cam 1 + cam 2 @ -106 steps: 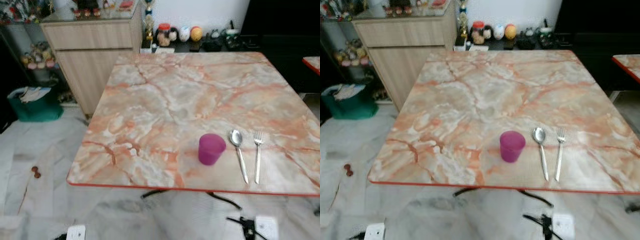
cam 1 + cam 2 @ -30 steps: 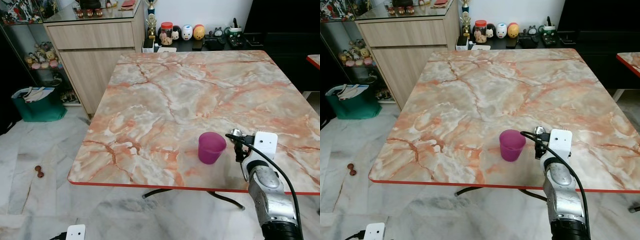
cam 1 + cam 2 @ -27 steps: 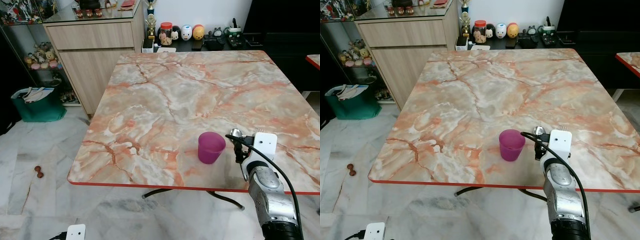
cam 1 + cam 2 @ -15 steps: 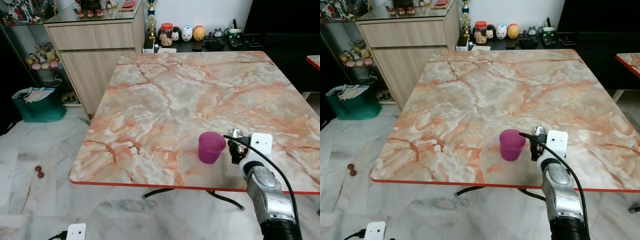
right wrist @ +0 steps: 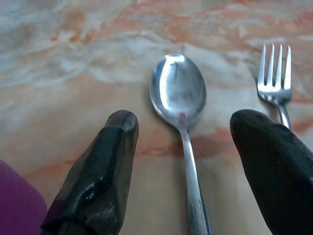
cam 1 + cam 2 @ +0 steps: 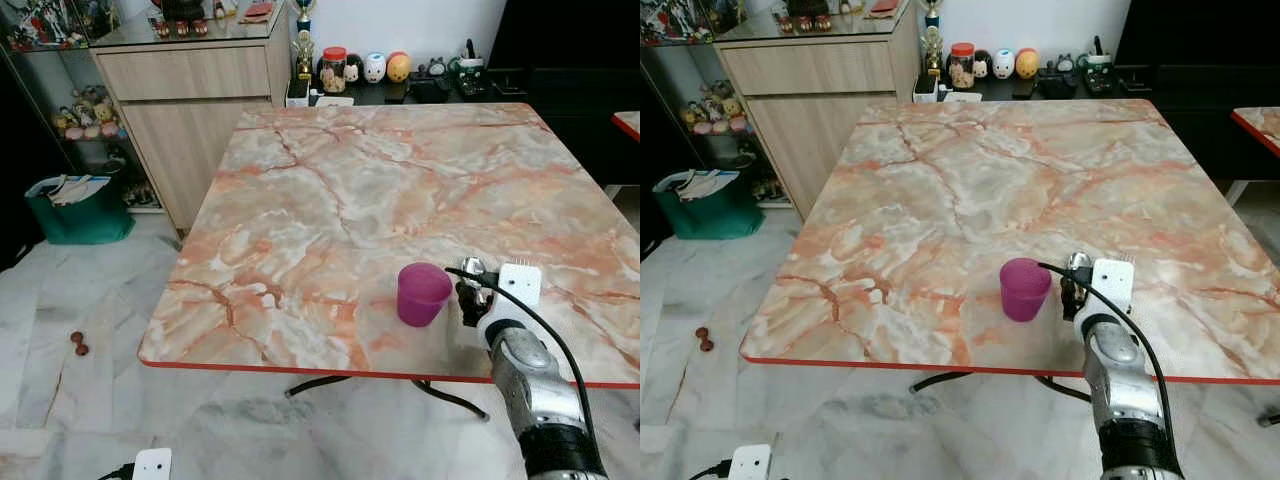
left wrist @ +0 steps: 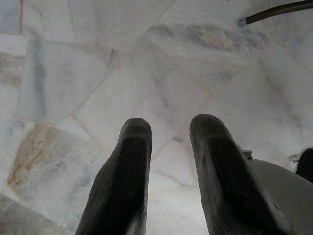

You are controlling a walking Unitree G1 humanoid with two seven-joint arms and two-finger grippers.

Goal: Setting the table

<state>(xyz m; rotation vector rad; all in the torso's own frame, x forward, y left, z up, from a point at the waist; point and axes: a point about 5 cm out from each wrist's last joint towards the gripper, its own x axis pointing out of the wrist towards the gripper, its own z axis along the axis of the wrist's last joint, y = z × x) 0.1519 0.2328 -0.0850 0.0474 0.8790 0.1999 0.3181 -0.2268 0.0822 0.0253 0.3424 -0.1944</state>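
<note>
Black fingers (image 5: 100,171): spread wide, straddling the spoon's handle.
Right gripper (image 5: 183,171): held low over the marble table (image 6: 340,190), lower right of the head view.
Spoon (image 5: 180,98): flat, bowl up.
Fork (image 5: 275,78): just beside.
Purple cup (image 6: 422,294): left of the gripper.
Left gripper (image 7: 168,171): parted narrowly over floor tiles.

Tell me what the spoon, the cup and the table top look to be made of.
Spoon: polished metal, likely steel; its bowl mirrors light. Cup: probably plastic, with an even, matt purple colour. Table top: marble or a marble-look laminate, glossy with orange veins; the thin red edge leaves it open. The right pincer hangs open over the spoon.
</note>
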